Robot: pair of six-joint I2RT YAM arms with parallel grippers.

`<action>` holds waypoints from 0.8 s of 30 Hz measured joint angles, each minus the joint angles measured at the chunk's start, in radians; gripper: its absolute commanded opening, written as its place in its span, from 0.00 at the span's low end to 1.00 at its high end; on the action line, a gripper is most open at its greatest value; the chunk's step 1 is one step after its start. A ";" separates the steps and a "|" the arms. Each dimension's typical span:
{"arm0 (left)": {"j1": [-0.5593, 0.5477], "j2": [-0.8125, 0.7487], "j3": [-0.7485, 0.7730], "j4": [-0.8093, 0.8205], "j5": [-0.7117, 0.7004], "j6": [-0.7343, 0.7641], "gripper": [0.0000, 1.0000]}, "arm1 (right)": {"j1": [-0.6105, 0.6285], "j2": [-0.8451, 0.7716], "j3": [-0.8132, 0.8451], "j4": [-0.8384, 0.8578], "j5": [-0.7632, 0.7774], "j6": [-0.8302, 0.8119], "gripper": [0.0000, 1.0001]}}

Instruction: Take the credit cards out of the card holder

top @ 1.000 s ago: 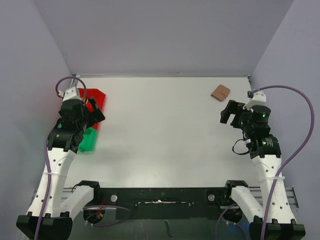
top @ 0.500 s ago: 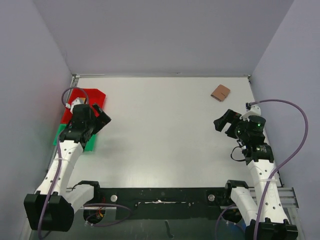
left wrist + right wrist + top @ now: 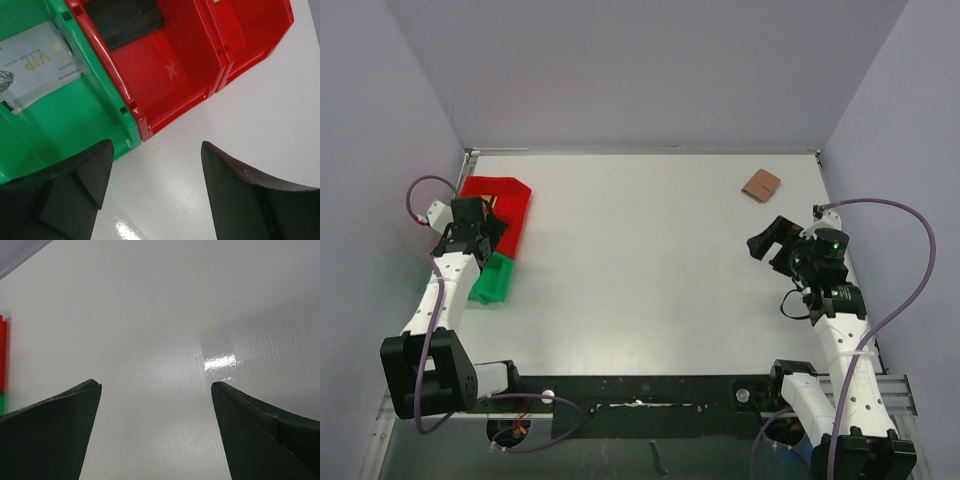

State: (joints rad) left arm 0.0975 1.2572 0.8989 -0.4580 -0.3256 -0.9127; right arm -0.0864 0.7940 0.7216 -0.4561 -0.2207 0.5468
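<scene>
Right gripper (image 3: 155, 390): wide, empty, backed off over bare table.
Left gripper (image 3: 155, 150): open, empty, reaching down at the bins.
Cards: silver card (image 3: 37, 62) in green bin (image 3: 65, 115), black card (image 3: 125, 20) in red bin (image 3: 170, 75).
Holder (image 3: 760, 185): far right, alone, but work still going on at the bins.

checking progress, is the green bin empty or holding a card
Not empty: a silver-grey VIP card lies inside the green bin.

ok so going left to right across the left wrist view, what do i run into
silver-grey card in the green bin → black card in the red bin → white table
</scene>
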 measured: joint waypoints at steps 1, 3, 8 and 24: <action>0.008 0.006 0.007 0.006 -0.016 -0.004 0.69 | 0.000 0.003 0.000 0.000 0.003 0.006 0.98; 0.022 0.020 0.020 0.013 -0.041 -0.014 0.69 | 0.000 0.010 0.000 0.000 0.009 0.013 0.98; 0.058 0.070 0.034 0.033 -0.064 -0.028 0.68 | -0.005 0.021 0.000 -0.002 0.031 0.021 0.97; 0.105 0.201 0.034 0.092 -0.031 -0.030 0.60 | -0.006 0.026 0.002 -0.020 0.091 0.046 0.98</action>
State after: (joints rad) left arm 0.2020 1.4578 0.9325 -0.3656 -0.3561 -0.9428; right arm -0.0921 0.8196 0.7235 -0.4759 -0.1295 0.5926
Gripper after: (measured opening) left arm 0.637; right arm 0.977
